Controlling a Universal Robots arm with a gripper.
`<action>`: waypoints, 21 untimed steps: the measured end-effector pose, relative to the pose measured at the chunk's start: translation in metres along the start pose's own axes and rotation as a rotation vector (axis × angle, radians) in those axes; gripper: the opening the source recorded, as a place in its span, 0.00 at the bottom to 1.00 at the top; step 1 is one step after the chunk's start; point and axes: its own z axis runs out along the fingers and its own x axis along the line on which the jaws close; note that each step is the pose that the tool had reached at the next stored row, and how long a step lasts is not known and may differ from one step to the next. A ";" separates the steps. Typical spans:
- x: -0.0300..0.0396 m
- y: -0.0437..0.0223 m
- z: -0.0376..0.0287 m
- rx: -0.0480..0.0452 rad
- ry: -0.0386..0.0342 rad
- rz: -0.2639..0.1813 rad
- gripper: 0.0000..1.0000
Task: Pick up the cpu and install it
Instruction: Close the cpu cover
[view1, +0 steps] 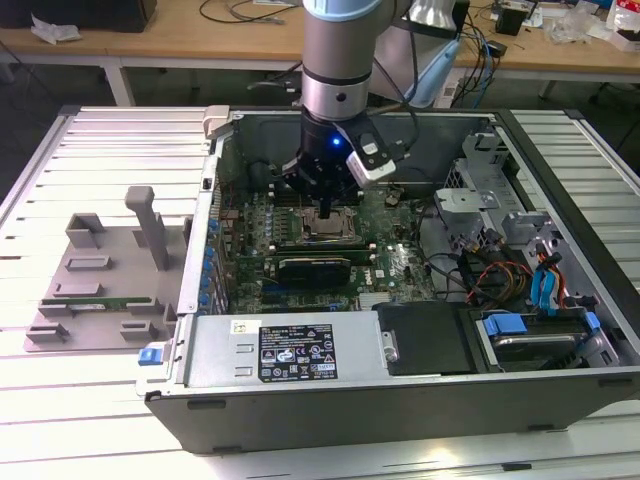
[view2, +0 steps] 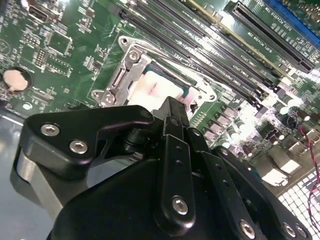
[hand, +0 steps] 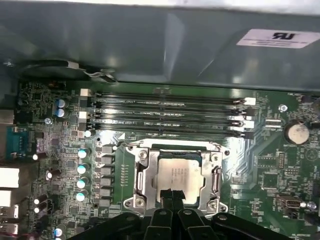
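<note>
While the arm (view1: 340, 60) reaches straight down into the open computer case (view1: 400, 420), the jaws stand together, tips closed against each other. They hang right over the cpu (hand: 180, 175), at one edge of its silver top plate. Whether the tips touch the plate cannot be told. The cpu lies flat inside the metal socket frame (hand: 140, 175) on the green motherboard (view1: 400, 265), frame all around it. Both wrist views show the pale square plate under the black tips. Four long memory slots (hand: 170, 112) run just beside the socket, parallel to one side of it. A round coin battery (hand: 298, 132) sits on the board, well apart from the socket. A tall black empty slot connector stands near the socket, on the side toward the case's labelled wall. The case takes the counter (view1: 100, 140) from well left of its middle to the exterior view's right edge. A grey fixture (view1: 100, 280) carrying a green memory stick (view1: 95, 300) lies near the counter's edge at the exterior view's left, just beside the case.
</note>
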 end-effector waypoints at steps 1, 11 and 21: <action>0.0019 0.0000 0.0003 0.0002 0.0001 0.000 0.11; 0.0179 0.0007 0.0179 0.0002 0.0000 -0.001 0.11; 0.0219 0.0010 0.0261 -0.0001 -0.0001 -0.001 0.11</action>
